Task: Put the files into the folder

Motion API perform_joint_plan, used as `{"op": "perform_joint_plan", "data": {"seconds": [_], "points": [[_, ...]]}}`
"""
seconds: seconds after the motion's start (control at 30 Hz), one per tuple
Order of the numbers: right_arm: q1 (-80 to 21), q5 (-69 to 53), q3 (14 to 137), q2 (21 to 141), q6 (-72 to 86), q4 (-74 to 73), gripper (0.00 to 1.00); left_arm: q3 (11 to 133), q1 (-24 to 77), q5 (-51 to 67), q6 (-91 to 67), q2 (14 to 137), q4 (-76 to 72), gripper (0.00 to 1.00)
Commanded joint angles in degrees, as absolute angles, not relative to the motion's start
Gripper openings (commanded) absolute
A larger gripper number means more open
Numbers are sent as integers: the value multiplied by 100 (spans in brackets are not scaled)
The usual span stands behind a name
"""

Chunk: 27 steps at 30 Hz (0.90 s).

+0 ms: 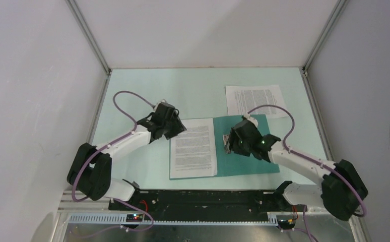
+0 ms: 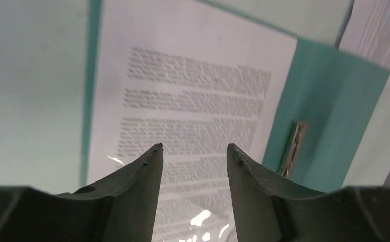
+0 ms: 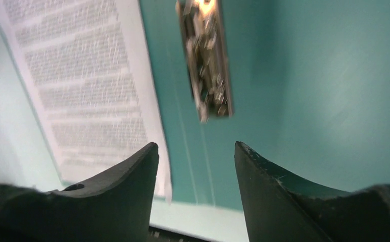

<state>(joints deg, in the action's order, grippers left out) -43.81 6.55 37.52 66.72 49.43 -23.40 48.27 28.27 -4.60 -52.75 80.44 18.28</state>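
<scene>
— Where's the second sheet (image 1: 256, 101)?
— On the table (image 1: 147, 96) beyond the open folder (image 1: 253, 164); the first sheet (image 1: 193, 147) lies inside. Probably thin and limp: pinch an edge. Left gripper (image 2: 194, 148) and right gripper (image 3: 195, 146) gape empty.

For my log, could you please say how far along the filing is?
Done: one sheet lies on the open folder's left half. In hand: nothing; left end effector and right end effector hover open over it. Remaining: the second sheet lies on the table, not filed.
</scene>
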Motion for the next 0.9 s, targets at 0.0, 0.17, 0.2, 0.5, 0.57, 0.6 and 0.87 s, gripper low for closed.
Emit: {"op": "perform_joint_plan", "data": {"seconds": [0.0, 0.17, 0.2, 0.5, 0.57, 0.6, 0.87], "points": [[-4033, 1247, 4503, 7581, 3808, -2269, 60, 4914, 3184, -124, -5036, 8037, 1916, 56], [-3937, 1333, 4991, 8485, 3349, -2085, 53, 4747, 3192, -44, -4947, 7839, 1914, 56], [-3966, 1361, 5056, 8649, 3287, -2053, 53, 4716, 3197, -44, -4943, 7750, 1915, 56], [-4552, 1891, 5533, 9392, 3207, -2359, 41, 4150, 3200, -144, -5128, 7203, 1918, 55], [-4747, 1905, 5540, 9454, 3262, -2397, 37, 4111, 3199, -196, -5174, 7166, 1924, 55], [-4803, 1906, 5534, 9464, 3262, -2383, 34, 4103, 3199, -196, -5207, 7160, 1925, 55], [-5481, 1701, 5502, 9579, 3343, -2045, 22, 4312, 3195, -64, -5256, 7404, 1924, 55]]}}
